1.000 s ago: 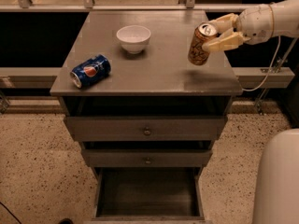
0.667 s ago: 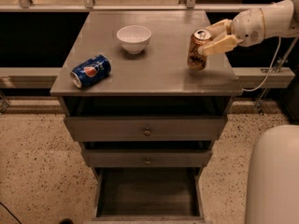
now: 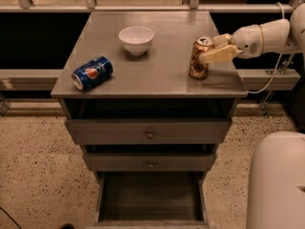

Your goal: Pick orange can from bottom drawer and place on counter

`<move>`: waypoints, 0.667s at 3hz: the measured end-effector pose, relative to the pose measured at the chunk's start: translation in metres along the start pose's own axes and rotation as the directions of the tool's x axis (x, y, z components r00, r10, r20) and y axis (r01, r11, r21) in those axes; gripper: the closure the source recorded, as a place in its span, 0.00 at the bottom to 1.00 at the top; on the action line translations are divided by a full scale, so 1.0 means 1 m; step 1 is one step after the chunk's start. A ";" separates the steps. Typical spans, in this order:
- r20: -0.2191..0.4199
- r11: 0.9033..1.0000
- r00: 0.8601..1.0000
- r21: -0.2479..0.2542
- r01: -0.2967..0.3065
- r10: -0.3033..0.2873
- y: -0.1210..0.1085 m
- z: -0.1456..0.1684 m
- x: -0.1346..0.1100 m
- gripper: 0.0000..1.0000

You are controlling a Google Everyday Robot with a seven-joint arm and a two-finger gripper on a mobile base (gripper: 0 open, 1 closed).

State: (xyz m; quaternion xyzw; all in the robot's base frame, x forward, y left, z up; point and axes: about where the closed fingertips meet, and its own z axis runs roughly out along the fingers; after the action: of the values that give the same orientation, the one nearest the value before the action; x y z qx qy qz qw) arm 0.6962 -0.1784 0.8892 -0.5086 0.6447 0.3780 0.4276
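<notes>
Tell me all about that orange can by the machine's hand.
The orange can is orange-brown metal with pale markings and a silver top. It stands upright on the counter, near the right front corner. The gripper, reaching in from the right, is opening around its upper half, one cream finger crossing its near side.

The orange can (image 3: 197, 67) stands upright at the desk's (image 3: 162, 68) near right corner.
From the right the gripper (image 3: 208, 48) is letting go of its upper part; the bottom drawer (image 3: 150, 198) is pulled open, dark inside.
</notes>
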 end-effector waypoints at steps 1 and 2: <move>0.001 1.000 1.000 0.001 0.000 0.000 -0.001 0.001 -0.001 0.45; 0.006 1.000 1.000 0.002 -0.001 0.001 -0.003 0.005 -0.001 0.20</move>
State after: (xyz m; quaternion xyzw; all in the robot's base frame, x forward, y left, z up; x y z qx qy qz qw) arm 0.7002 -0.1740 0.8886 -0.5069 0.6441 0.3788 0.4298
